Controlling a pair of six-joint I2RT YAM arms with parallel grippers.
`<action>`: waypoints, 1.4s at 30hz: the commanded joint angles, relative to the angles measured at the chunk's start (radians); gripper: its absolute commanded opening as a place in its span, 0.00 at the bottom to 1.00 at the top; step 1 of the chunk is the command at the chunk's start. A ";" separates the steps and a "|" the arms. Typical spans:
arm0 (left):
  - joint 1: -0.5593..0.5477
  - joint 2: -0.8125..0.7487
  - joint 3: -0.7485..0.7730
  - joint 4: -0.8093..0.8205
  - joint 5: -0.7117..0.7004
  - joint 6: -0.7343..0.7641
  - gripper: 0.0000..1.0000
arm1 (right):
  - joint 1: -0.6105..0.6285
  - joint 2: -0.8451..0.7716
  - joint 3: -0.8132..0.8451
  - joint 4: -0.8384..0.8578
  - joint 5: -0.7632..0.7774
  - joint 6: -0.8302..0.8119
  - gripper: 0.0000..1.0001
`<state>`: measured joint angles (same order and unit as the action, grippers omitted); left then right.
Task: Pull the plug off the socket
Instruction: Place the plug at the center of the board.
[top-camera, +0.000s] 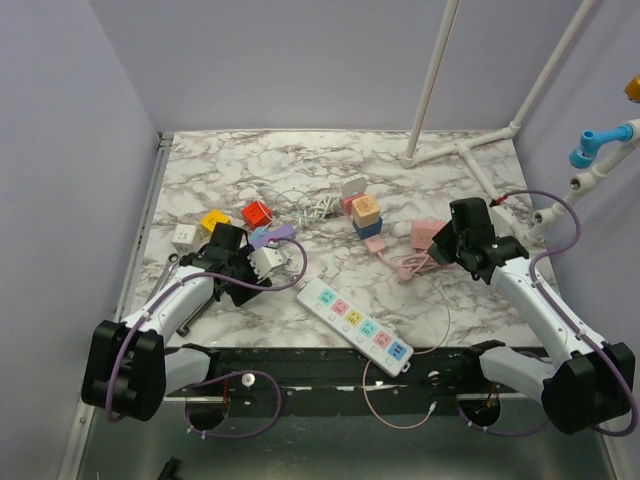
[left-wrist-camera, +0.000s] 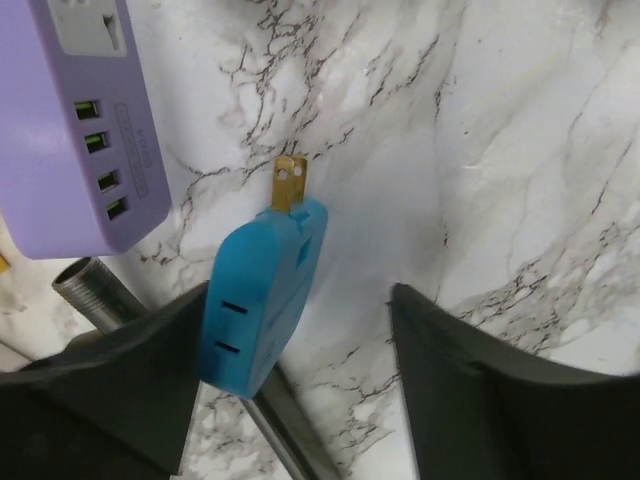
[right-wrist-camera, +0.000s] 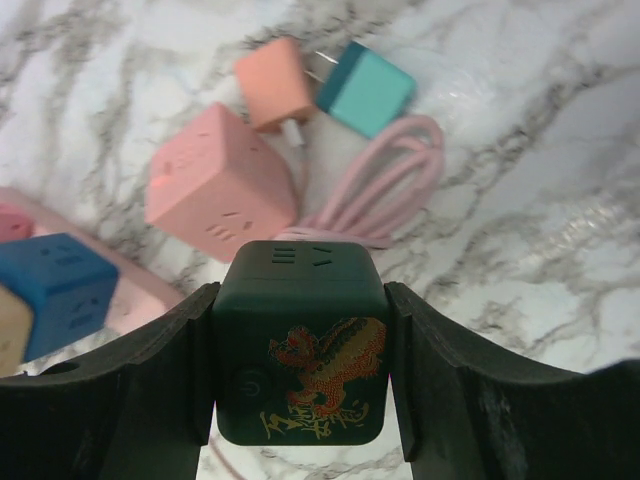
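The blue plug (left-wrist-camera: 262, 300) lies free on the marble table (left-wrist-camera: 500, 150), lower left of the left wrist view, brass prongs pointing up-frame. The left gripper (left-wrist-camera: 298, 312) gapes wide around it. The right gripper (right-wrist-camera: 300, 300) clamps a dark green dragon-printed cube socket (right-wrist-camera: 300, 345).

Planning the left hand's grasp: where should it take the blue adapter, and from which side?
Take the blue adapter by its body, from the end opposite the brass prongs. Its slotted side faces one finger of the open left hand, so closing would likely pinch it sideways.
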<state>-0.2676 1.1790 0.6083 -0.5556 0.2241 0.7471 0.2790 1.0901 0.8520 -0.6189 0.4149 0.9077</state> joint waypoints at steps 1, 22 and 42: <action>0.005 -0.056 0.017 -0.028 0.087 -0.009 0.88 | -0.027 -0.036 -0.061 -0.053 0.110 0.111 0.17; 0.006 0.058 0.634 -0.510 0.255 -0.163 0.99 | -0.177 0.006 -0.172 -0.028 0.003 0.122 0.55; 0.019 0.112 0.707 -0.432 0.166 -0.289 0.99 | -0.193 -0.030 -0.063 -0.042 -0.034 -0.035 1.00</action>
<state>-0.2546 1.2808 1.2652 -0.9882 0.4091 0.4946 0.0902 1.0893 0.6914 -0.6655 0.3996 0.9623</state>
